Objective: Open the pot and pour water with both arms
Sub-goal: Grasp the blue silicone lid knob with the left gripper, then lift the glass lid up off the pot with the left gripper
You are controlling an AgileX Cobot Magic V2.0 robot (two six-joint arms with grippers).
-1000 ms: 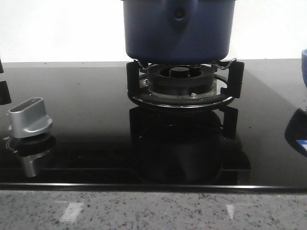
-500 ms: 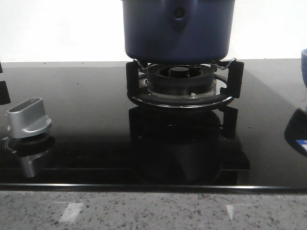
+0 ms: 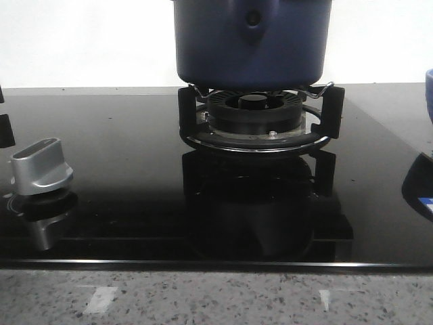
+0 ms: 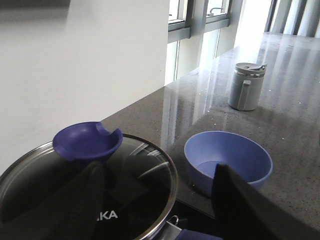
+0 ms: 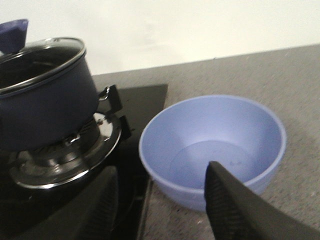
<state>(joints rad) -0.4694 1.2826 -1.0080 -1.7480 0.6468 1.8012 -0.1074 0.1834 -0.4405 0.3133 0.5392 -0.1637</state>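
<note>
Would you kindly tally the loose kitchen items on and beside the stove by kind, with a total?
Pots: 1, the pot
Lids: 1, the glass lid
Bowls: 1, the light blue bowl
Lidded grey containers: 1, the grey container
Total: 4

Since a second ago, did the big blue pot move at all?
No. In the front view the pot sits on the same spot of the burner grate, and its handle bracket hole lines up with the burner cap exactly as before.

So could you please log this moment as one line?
pot: on burner, lid on | left hand: open above lid | right hand: open near bowl
</note>
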